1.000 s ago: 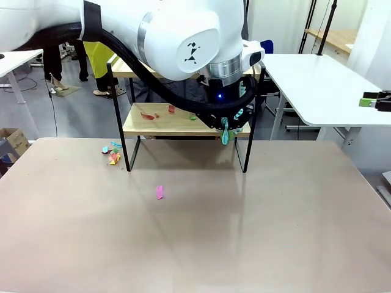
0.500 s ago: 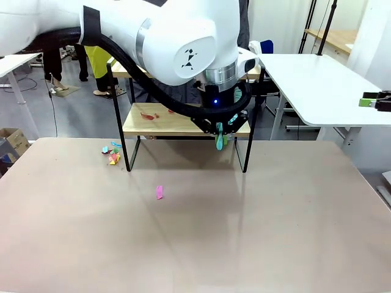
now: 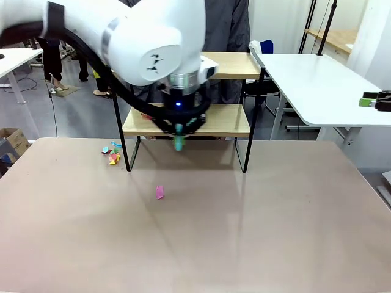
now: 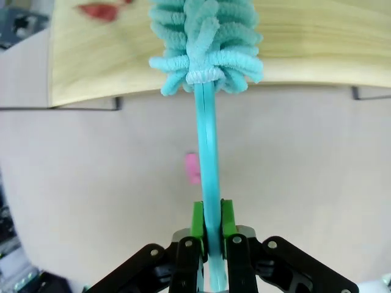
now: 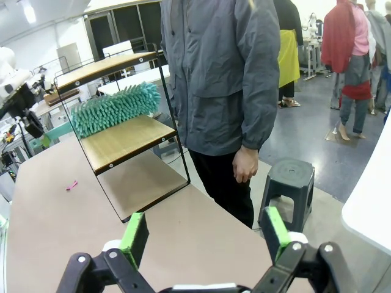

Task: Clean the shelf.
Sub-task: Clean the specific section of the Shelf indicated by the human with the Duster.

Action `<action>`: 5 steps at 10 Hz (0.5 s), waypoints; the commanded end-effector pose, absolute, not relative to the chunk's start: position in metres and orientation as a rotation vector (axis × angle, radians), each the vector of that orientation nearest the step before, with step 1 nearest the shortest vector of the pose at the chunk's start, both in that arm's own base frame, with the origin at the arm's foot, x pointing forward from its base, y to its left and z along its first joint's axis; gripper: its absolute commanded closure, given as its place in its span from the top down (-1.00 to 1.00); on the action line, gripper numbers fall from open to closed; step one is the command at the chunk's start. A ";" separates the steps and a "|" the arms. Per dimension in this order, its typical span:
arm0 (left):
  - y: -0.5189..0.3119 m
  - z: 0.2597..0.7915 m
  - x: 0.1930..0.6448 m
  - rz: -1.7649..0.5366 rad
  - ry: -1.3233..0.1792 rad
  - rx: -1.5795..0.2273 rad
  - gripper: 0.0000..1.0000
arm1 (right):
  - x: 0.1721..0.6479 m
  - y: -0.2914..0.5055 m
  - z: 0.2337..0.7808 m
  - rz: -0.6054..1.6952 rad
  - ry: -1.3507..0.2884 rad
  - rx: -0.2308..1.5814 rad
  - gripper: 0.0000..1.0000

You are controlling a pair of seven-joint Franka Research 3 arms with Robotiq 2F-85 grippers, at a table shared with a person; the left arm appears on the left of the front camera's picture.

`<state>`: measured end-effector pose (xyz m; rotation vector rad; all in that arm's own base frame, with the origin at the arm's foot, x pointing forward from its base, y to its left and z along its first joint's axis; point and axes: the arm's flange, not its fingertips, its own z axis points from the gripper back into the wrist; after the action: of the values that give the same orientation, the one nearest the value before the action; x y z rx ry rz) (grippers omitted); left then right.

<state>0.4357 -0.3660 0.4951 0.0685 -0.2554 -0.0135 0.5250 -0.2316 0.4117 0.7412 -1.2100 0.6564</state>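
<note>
Your left arm (image 3: 153, 43) hides the left half of the shelf (image 3: 227, 119) from the front, and a red scrap (image 4: 101, 10) is cut off at the wrist view's top edge. The shelf (pale wood boards, thin black frame) stands at the far side of the table (image 3: 275, 213), in front of a person (image 5: 226, 73) in grey. Your left gripper (image 4: 211, 223) is clamped on the slim teal handle of a duster (image 4: 204, 36), fluffy chenille head over the lower board; touching or not, can't tell. Your right gripper (image 5: 204, 235) gapes wide, holding nothing.
</note>
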 end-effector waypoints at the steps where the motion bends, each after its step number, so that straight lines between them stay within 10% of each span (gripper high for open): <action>1: -0.330 0.492 0.438 0.033 -0.220 0.205 -0.74 | 0.524 -0.230 0.414 0.664 -1.203 0.736 1.00; 5: -0.286 0.506 0.445 0.101 -0.272 0.452 -0.74 | 0.524 -0.230 0.414 0.664 -1.203 0.736 1.00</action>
<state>0.4508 -0.2830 0.4993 0.3939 -0.2339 0.0635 0.5250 -0.2315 0.4116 0.7415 -1.2098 0.6565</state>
